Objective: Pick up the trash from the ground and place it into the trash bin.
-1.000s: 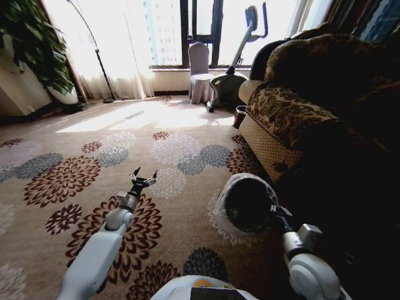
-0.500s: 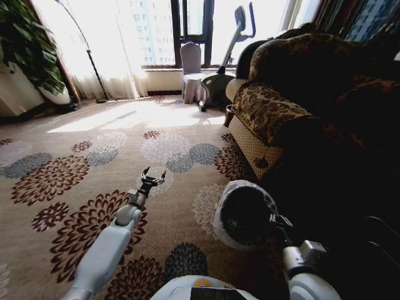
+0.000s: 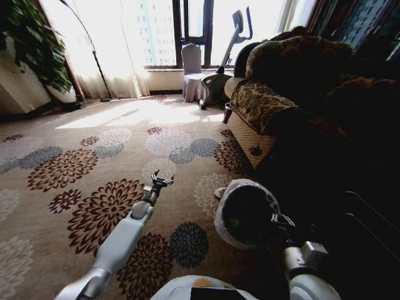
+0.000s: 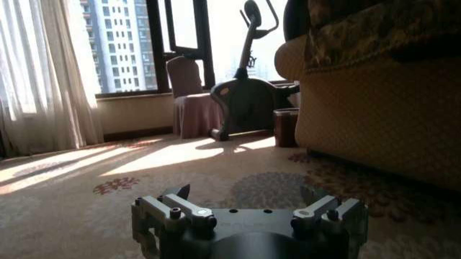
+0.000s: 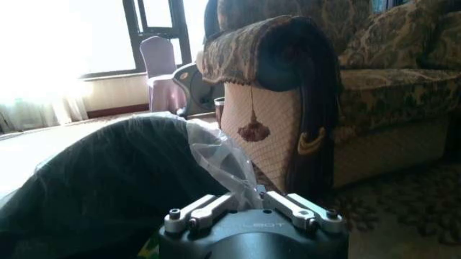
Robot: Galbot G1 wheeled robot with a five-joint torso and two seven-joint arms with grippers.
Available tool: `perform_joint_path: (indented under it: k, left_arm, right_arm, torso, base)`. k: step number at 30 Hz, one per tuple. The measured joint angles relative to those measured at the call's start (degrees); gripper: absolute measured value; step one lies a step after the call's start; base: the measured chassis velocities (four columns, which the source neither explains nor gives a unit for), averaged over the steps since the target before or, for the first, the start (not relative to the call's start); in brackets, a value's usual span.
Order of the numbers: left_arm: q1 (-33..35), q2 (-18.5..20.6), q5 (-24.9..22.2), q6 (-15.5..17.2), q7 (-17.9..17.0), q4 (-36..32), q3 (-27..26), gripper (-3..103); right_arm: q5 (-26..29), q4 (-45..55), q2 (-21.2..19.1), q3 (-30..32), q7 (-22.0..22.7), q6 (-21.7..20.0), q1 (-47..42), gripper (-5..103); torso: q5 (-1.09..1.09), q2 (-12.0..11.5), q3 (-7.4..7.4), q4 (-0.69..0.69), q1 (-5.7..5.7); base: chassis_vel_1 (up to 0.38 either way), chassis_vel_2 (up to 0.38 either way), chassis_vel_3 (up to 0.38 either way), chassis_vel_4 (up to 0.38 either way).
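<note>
Black trash bin (image 3: 245, 215): 1; right gripper (image 3: 279, 221) beside, left gripper (image 3: 162, 182) open

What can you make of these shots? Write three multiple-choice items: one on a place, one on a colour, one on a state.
1. Where is the bin?
A. At the right claw, beside the sofa
B. On the sofa seat
C. On a table

2. What colour is the bin under its pale liner?
A. Red
B. Black
C. Blue

3. How is the left claw?
A. Shut on a can
B. Shut on the bin
C. Open, empty

Answers:
1 A: the head view shows the bin's rim at the right claw, next to the sofa's arm.
2 B: its inside and wall look black.
3 C: its fingers are spread above the carpet with nothing between them.
</note>
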Motion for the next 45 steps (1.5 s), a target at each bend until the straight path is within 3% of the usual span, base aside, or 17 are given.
perform_joint_path:
  k: [14,28,40,45]
  left_arm:
    - [-1.4,0.3,-0.4,-1.4,3.6,2.2,1.8,100]
    - [-5.6,0.4,-1.4,-2.5,7.6,9.3,7.2,100]
    - [-5.3,-0.3,-3.7,0.3,11.1,13.7,9.3,100]
    - [-4.5,-0.5,-5.9,2.6,11.9,14.8,9.5,100]
  right_arm:
    - [-1.0,-0.3,0.9,-0.1,-0.1,1.5,-0.2,0]
    - [-2.5,-0.1,1.2,0.0,-1.3,2.5,-1.2,0]
    - [-3.7,-0.3,0.9,-2.6,-3.4,3.5,-1.2,0]
    - [-5.0,-0.7,0.6,-2.6,-4.8,6.3,-1.2,0]
  torso:
    - [0.0,0.0,-0.01,0.01,0.0]
    - [0.0,0.0,-0.01,-0.01,0.0]
    - [-0.02,0.0,-0.01,-0.02,0.0]
    - [0.0,0.0,-0.02,-0.02,0.0]
  base:
    - [-0.031,-0.008,-0.016,-0.032]
    - [-0.086,-0.086,-0.09,-0.088]
    - [-0.107,-0.101,-0.133,-0.134]
    - [-0.039,-0.031,-0.044,-0.047]
